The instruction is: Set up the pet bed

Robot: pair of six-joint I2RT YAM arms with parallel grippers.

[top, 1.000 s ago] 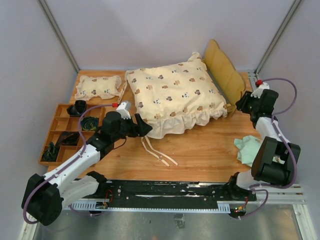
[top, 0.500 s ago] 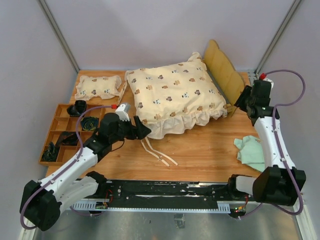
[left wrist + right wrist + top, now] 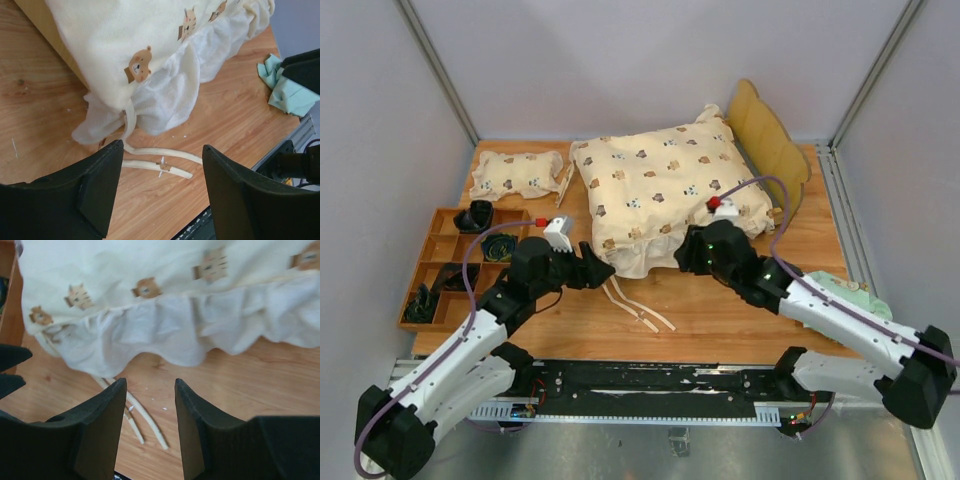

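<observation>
My left gripper (image 3: pixel 162 147) and right gripper (image 3: pixel 150 383), jaws apart and empty, face the near hem of the ruffled quilt (image 3: pixel 660 185), probably to take hold of the loose ties at its near-left corner.

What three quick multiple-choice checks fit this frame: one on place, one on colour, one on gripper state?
1. Where does the small pillow lie? A near right; B far left; C centre.
2. What colour is the loose cloth at the right? A red; B black; C pale green.
3. The left gripper is: A open, empty; B shut on fabric; C shut on a tie.
Key: B, it sits at the far-left corner in the top view; C, the left wrist view shows pale green; A, its jaws stand apart with nothing gripped.
</observation>
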